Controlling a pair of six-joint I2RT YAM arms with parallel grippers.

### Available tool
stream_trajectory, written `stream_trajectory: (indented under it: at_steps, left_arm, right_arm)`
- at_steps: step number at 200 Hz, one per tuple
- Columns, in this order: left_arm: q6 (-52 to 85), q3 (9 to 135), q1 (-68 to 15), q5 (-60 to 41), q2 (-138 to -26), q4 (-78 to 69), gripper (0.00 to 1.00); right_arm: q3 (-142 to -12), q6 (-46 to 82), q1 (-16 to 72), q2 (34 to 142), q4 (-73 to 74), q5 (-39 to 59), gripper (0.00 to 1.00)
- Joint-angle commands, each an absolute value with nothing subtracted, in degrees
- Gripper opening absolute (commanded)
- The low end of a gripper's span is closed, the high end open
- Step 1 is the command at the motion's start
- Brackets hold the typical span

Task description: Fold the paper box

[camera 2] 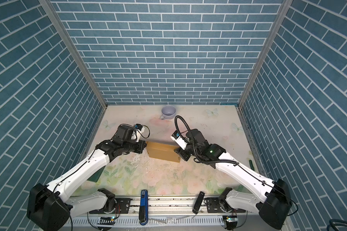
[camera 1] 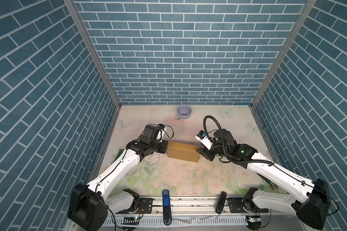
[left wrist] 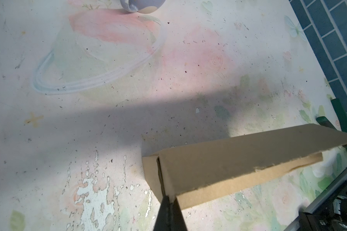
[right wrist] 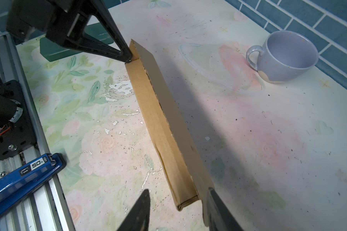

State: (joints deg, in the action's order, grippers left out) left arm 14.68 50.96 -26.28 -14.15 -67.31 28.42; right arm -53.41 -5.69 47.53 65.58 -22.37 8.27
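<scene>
Brown paper box (right wrist: 162, 120) sits pinched in left jaws; right wrist view alone shows right jaws parted.

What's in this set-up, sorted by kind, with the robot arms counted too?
Robot arms: 2 (left arm, right arm)
Paper box: 1
Mug: 1
Blue stapler: 1
Dark green board: 1
Black item on the front rail: 1
Green item at the right edge, unclear what: 1
Total: 8
</scene>
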Motion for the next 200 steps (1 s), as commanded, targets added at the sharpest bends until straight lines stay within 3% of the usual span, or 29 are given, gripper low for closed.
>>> stream_trajectory:
  at_steps: [1, 36, 200]
  left_arm:
    - [15.3, 52.5, -26.6, -13.7, -67.8, 30.1, 0.00]
    - [15.3, 52.8, -26.6, -14.1, -67.8, 30.3, 0.00]
    - [14.8, 55.8, -26.6, -15.3, -70.9, 33.2, 0.00]
  right_arm:
    - [-52.7, -3.1, 47.8, 64.0, -24.2, 4.7, 0.44]
    - [-52.4, -1.2, 47.6, 63.3, -25.0, 0.1, 0.39]
    - [-52.0, 2.5, 47.6, 67.0, -26.9, -1.6, 0.30]
